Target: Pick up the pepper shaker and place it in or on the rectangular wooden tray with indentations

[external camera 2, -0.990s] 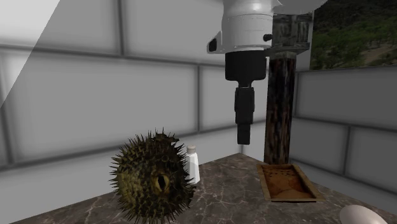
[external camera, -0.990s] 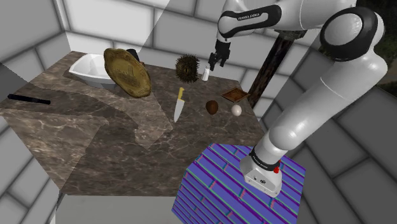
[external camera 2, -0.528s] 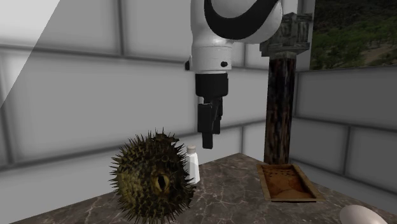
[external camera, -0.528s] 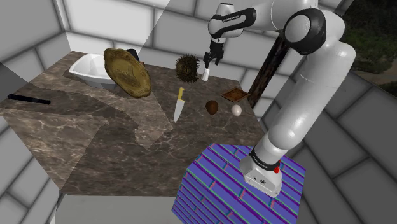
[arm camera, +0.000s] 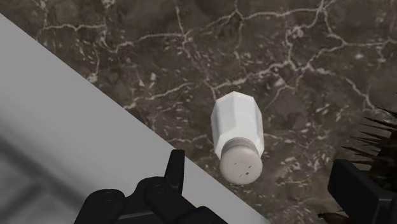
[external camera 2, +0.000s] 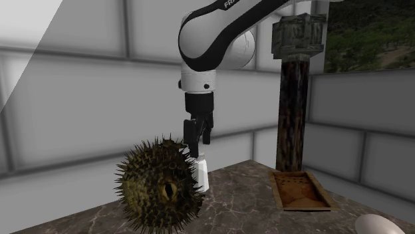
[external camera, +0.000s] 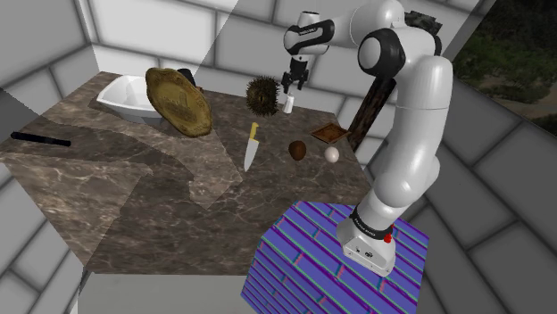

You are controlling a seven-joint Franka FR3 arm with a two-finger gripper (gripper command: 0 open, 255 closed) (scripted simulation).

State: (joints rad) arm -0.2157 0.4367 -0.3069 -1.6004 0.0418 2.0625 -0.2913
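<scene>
i've got the hand [external camera 2: 197, 147] hanging just above the pepper shaker [external camera 2: 201, 174], pointing straight down. its two fingers stand apart, open, and in the wrist view the shaker's cap sits in the gap between them with neither finger touching it. the shaker is plain white with a greyish holed cap, upright on the dark marbled tabletop [external camera: 170, 192], close to its far edge by the pale tiled wall. just beside it, on the second exterior view's left, is a spiky brown pufferfish [external camera 2: 159, 187].

the wooden tray [external camera 2: 299, 191] lies flat further to that view's right, well apart from the shaker, at the foot of a dark post [external camera 2: 292, 113]. nearer to me in the shoulder view i see a knife [external camera: 252, 147], a small brown round thing [external camera: 297, 150] and a white egg [external camera: 332, 153]. far over on that view's left a rough wooden slab [external camera: 178, 100] leans on a white basin [external camera: 120, 96].
</scene>
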